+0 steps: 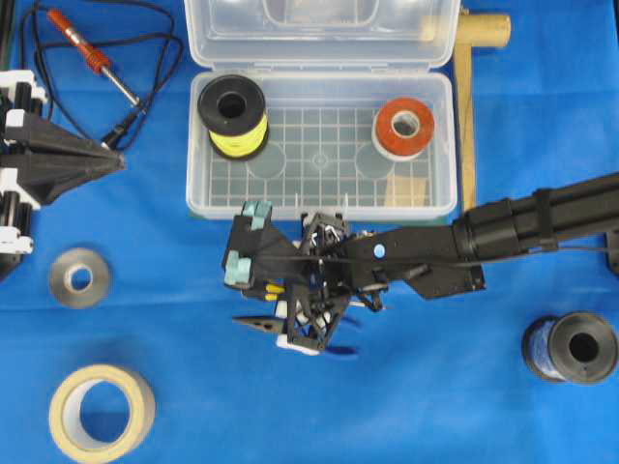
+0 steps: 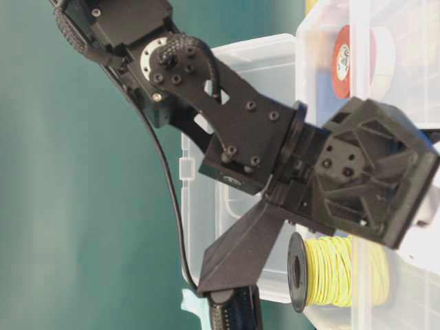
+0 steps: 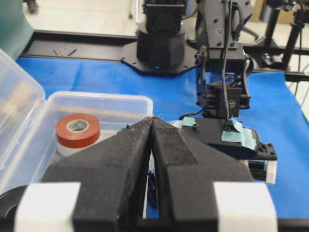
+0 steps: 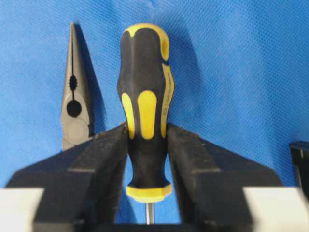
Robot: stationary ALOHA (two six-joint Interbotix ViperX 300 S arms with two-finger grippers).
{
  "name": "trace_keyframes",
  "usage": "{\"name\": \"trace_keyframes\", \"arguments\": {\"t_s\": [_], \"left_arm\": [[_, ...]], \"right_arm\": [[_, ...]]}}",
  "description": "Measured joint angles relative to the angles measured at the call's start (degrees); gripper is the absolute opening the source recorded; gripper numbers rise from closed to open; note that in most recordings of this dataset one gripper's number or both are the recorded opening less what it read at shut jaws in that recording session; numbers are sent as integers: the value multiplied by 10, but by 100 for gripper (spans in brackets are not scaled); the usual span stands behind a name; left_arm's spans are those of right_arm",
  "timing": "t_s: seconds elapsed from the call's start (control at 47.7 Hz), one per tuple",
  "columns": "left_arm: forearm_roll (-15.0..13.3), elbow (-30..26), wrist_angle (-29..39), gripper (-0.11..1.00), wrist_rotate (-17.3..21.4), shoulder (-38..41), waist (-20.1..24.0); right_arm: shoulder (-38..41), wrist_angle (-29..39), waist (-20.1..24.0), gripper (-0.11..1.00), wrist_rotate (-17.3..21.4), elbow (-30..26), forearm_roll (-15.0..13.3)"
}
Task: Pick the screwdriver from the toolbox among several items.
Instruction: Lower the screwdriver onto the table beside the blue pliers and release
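Observation:
The screwdriver (image 4: pixel 145 96), with a black-and-yellow handle and thin silver shaft, is gripped by its handle in my right gripper (image 4: pixel 147 130), over the blue cloth. In the overhead view my right gripper (image 1: pixel 308 307) is just in front of the clear toolbox (image 1: pixel 319 208), outside it, and only a bit of the yellow handle (image 1: pixel 274 287) shows. The open toolbox also shows in the left wrist view (image 3: pixel 111 101). My left gripper (image 1: pixel 118 160) is shut and empty at the far left, pointing toward the box; its tips (image 3: pixel 153 121) meet.
Needle-nose pliers (image 4: pixel 75 106) lie on the cloth next to the screwdriver. The toolbox holds a yellow wire spool (image 1: pixel 232 114) and red tape (image 1: pixel 403 126). Around it lie a soldering iron (image 1: pixel 92 53), grey tape (image 1: pixel 79 277), masking tape (image 1: pixel 102 413) and a blue spool (image 1: pixel 571 348).

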Motion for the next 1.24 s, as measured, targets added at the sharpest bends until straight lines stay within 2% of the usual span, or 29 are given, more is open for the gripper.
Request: {"name": "trace_keyframes", "arguments": {"t_s": [0.126, 0.168, 0.357, 0.567, 0.65, 0.734, 1.238], "left_arm": [[1, 0, 0, 0, 0, 0, 0], [1, 0, 0, 0, 0, 0, 0], [1, 0, 0, 0, 0, -2, -1], [0, 0, 0, 0, -1, -3, 0], [0, -1, 0, 0, -1, -3, 0], [1, 0, 0, 0, -1, -3, 0], [1, 4, 0, 0, -2, -3, 0]], "right_arm": [[0, 24, 0, 77, -6, 0, -3], [-4, 35, 1, 80, -7, 1, -8], [-83, 89, 2, 74, -5, 2, -48], [-212, 127, 13, 74, -3, 38, -120], [-269, 128, 18, 74, -2, 74, -144], [-323, 125, 20, 74, 0, 118, -156], [-668, -21, 21, 74, 10, 439, -185]]}}
